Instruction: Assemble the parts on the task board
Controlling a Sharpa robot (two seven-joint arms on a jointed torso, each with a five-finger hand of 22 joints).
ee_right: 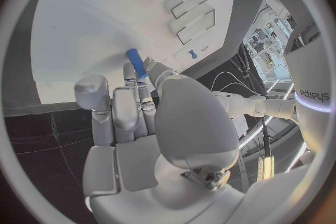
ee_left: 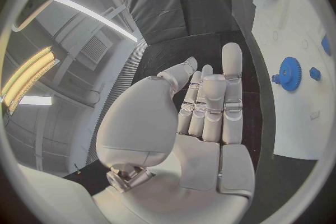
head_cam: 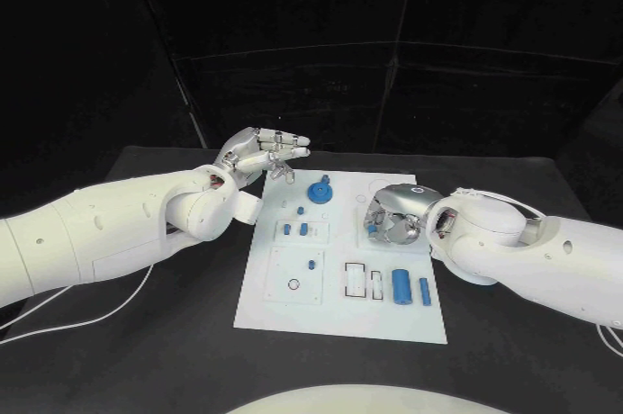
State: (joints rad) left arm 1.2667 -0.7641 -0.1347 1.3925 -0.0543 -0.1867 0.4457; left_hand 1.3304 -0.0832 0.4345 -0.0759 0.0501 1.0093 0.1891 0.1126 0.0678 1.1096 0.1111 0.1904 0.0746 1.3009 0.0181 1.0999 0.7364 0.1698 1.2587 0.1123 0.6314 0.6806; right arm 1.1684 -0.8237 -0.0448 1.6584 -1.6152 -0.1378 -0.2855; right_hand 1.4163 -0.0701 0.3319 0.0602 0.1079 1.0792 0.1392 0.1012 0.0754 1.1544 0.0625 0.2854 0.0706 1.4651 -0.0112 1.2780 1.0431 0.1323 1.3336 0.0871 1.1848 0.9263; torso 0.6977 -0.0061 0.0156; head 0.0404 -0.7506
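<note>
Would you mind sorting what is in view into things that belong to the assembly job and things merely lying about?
Job: task board; blue gear; blue cylinder; blue peg pinched by the right hand.
Lying about: white cable on the black table.

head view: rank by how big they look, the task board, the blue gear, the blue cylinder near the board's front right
1. task board
2. and 3. blue gear and blue cylinder: look close in size, and the gear lies farther from the camera, so no sure ranking.
</note>
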